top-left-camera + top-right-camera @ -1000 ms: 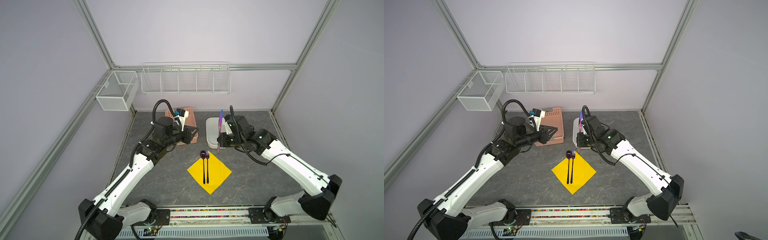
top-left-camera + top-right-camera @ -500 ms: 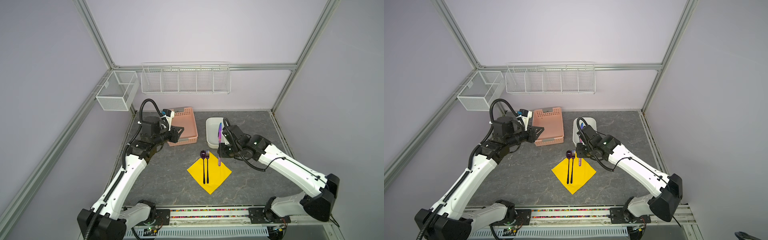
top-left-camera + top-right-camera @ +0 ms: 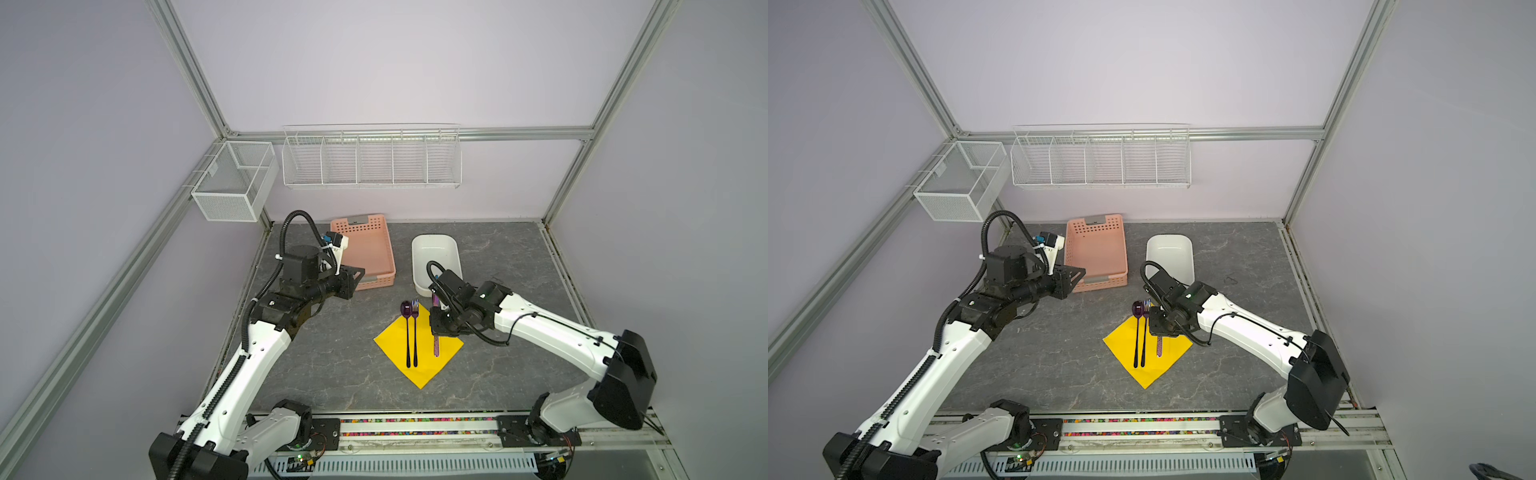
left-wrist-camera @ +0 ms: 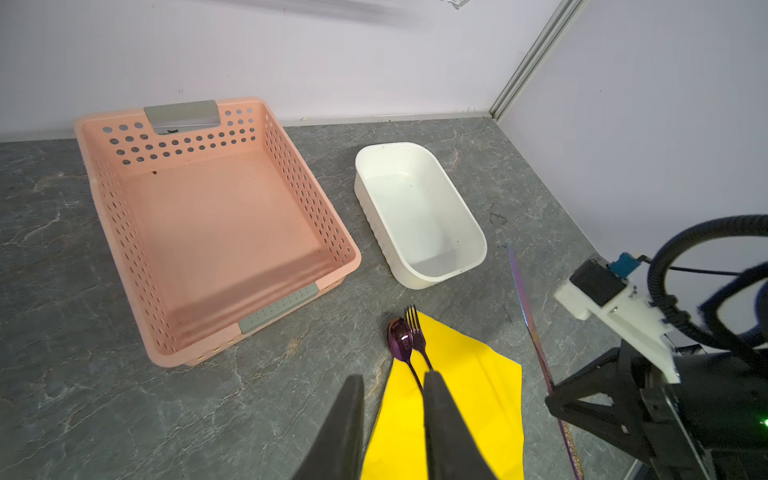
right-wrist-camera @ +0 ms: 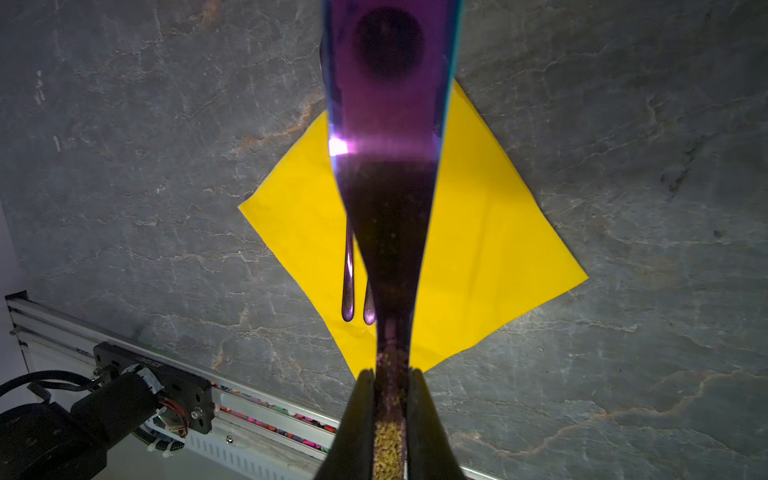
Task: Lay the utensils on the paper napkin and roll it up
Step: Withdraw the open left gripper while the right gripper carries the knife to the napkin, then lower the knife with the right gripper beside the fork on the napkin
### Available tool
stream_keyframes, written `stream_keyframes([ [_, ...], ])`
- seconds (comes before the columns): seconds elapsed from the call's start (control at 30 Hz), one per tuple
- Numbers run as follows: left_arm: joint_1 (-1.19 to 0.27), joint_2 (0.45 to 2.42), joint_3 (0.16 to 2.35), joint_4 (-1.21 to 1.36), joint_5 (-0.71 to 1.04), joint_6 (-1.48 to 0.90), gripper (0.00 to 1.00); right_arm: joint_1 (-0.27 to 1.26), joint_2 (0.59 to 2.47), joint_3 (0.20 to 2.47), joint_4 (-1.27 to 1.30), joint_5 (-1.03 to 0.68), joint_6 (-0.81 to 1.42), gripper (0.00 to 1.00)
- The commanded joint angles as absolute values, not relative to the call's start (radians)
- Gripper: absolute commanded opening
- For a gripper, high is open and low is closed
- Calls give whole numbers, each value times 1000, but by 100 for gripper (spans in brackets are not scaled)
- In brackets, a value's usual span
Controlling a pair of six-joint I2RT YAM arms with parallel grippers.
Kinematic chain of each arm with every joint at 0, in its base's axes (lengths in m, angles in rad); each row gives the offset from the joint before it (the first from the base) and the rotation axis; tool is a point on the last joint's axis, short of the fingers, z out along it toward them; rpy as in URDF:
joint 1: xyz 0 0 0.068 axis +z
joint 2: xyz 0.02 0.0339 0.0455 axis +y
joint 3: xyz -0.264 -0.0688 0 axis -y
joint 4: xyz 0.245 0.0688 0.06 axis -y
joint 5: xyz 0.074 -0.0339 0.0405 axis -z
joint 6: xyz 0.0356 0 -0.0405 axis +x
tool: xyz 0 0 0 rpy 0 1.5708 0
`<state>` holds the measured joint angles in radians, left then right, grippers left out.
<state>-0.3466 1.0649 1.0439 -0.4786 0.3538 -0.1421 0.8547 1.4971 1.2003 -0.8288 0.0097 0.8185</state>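
Note:
The yellow paper napkin (image 3: 422, 370) (image 3: 1121, 343) lies flat like a diamond on the grey table. On it rest the spoon (image 3: 406, 309) and fork (image 3: 414, 307) side by side, heads past the far corner, also visible in the left wrist view as spoon (image 4: 400, 338) and fork (image 4: 415, 328). My right gripper (image 3: 437, 332) (image 5: 390, 376) is shut on the knife (image 3: 436, 347) (image 5: 388, 124), held slanted over the napkin's right half, just right of the fork. I cannot tell if its lower end touches the paper. My left gripper (image 3: 357, 276) (image 4: 394, 376) is open and empty, near the pink basket.
A pink perforated basket (image 3: 384, 249) and a white oblong tub (image 3: 436, 239) stand behind the napkin, both empty. Wire baskets (image 3: 370, 158) hang on the back wall, and a mesh box (image 3: 232, 187) hangs at the left. A rail (image 3: 415, 422) runs along the table's front edge.
My right gripper carried the knife from above the white tub forward and down over the napkin. My left arm drew back to the left, away from the napkin.

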Motion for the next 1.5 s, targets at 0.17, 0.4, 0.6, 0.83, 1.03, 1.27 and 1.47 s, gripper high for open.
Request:
stream_keyframes([
  [0.17, -339, 1049, 1031, -461, 363, -156, 26, 862, 1617, 1170, -717, -84, 876, 7],
  [0.4, -340, 1045, 1032, -473, 342, -149, 26, 859, 1722, 1162, -668, -142, 881, 7],
  [0.6, -340, 1047, 1032, -477, 339, -147, 26, 838, 1788, 1175, -678, -152, 867, 7],
  [0.83, -339, 1052, 1034, -479, 338, -147, 26, 816, 1836, 1196, -693, -160, 857, 7],
  [1.03, -340, 1055, 1034, -479, 341, -148, 26, 805, 1866, 1228, -710, -157, 842, 7],
  [1.27, -340, 1060, 1034, -480, 338, -146, 26, 793, 1882, 1246, -733, -154, 829, 7],
  [1.47, -339, 1061, 1034, -482, 337, -146, 26, 787, 1890, 1247, -734, -153, 824, 7],
])
